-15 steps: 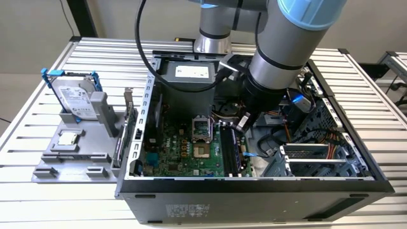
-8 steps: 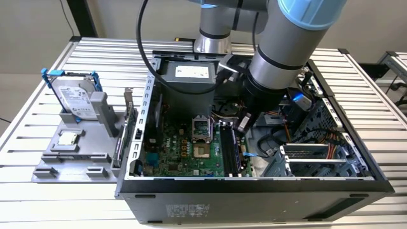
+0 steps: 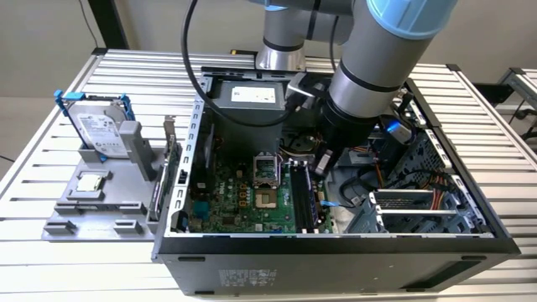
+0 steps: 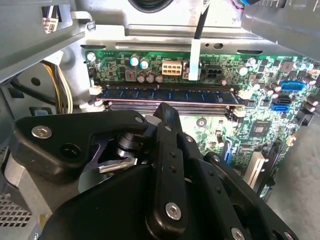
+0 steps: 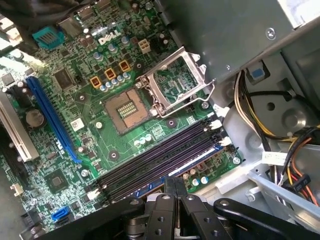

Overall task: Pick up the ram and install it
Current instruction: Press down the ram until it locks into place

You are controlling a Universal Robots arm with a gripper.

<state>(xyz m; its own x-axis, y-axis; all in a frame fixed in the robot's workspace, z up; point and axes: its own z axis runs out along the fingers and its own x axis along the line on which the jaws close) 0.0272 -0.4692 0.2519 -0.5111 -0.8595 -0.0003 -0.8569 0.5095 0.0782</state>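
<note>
- Gripper (image 3: 323,165): matte black, angular links with silver screw heads; in both wrist views the two fingers (image 5: 172,187) stand pressed together with nothing between them, their tips just above the memory slots.
- Ram (image 4: 167,95): a slim, long, flat stick, dark blue-green board with a row of flat black chips; it stands on edge, seated in a memory slot (image 4: 165,106) of the motherboard, with white latches at both ends; in the exterior view the ram (image 3: 304,198) lies just below the gripper.
- Motherboard (image 5: 107,135): glossy green, densely studded with small cylindrical capacitors; long dark parallel slots; a square processor socket (image 5: 125,107) with its bright metal frame hinged open.
- Computer case (image 3: 336,242): open black sheet-metal box, yellow and orange cables along one side.
- Grey fixture (image 3: 92,207), at the exterior view's left: holds a silver hard drive (image 3: 99,129) in a blue frame, upright, and a small square silver processor chip (image 3: 90,182), flat.
- Table (image 3: 50,264): ribbed aluminium profiles.
</note>
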